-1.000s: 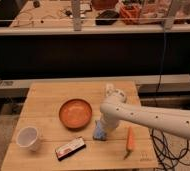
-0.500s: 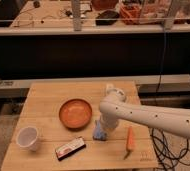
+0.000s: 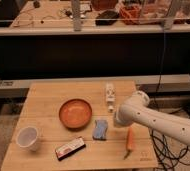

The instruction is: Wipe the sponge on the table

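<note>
The blue sponge (image 3: pixel 100 129) lies flat on the light wooden table (image 3: pixel 43 102), just right of the orange bowl. My white arm reaches in from the right, and its gripper (image 3: pixel 119 119) hangs at the arm's end, close to the sponge's right side and slightly above it. Nothing covers the sponge, and the gripper does not appear to be touching it.
An orange bowl (image 3: pixel 75 113) sits mid-table. A white cup (image 3: pixel 28 138) stands front left, and a dark red-and-white box (image 3: pixel 70 148) lies at the front. An orange carrot (image 3: pixel 130 140) lies right of the sponge, and a small white object (image 3: pixel 109 94) sits behind it. A cluttered workbench (image 3: pixel 53 12) runs along the back.
The arm's end has drawn back to the right, off the sponge. The sponge, partly covered before, now shows whole.
</note>
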Available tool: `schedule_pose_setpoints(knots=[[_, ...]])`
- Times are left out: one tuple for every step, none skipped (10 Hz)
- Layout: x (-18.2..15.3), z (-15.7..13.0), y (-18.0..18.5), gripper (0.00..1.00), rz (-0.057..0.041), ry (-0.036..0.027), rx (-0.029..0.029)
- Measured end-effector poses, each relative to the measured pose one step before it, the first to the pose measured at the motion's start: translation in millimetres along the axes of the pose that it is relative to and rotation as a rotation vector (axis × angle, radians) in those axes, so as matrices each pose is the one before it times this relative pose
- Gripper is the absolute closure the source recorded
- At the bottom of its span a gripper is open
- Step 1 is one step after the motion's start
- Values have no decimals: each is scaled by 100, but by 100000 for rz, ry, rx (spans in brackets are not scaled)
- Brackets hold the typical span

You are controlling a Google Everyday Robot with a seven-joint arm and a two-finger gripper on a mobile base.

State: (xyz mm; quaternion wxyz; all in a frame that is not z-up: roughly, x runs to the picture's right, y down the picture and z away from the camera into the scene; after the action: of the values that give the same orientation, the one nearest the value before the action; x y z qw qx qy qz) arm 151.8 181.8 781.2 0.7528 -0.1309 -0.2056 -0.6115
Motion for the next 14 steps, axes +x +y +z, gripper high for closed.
schedule_pose_setpoints(knots=[[1193,335,-209,20,-3052,-1116,3104],[939,348,-531,20,-2894,-1839,2109],[378,263,-385,20,-2184,-1877,1199],[267,227,-490,20,-3278,-3986,1368],[-26,30,-235,20,-1964,-3264,291],[-63,-12,-431,20,-1595,-2540,184],[-199,-88,-267,20,-526,-1726,250],[-568,-32,-309,20,31,-2981,-780],[-362,35,-646,20,1051,-1809,-2049],[-286,61,-664,20,530,-916,-1799],[-704,117,-573,20,1948,-1822,-3364],[-368,190,-600,20,2141,-580,-1874],[-311,245,-588,20,2014,-66,-1652],[-481,440,-800,20,3692,884,-1539]])
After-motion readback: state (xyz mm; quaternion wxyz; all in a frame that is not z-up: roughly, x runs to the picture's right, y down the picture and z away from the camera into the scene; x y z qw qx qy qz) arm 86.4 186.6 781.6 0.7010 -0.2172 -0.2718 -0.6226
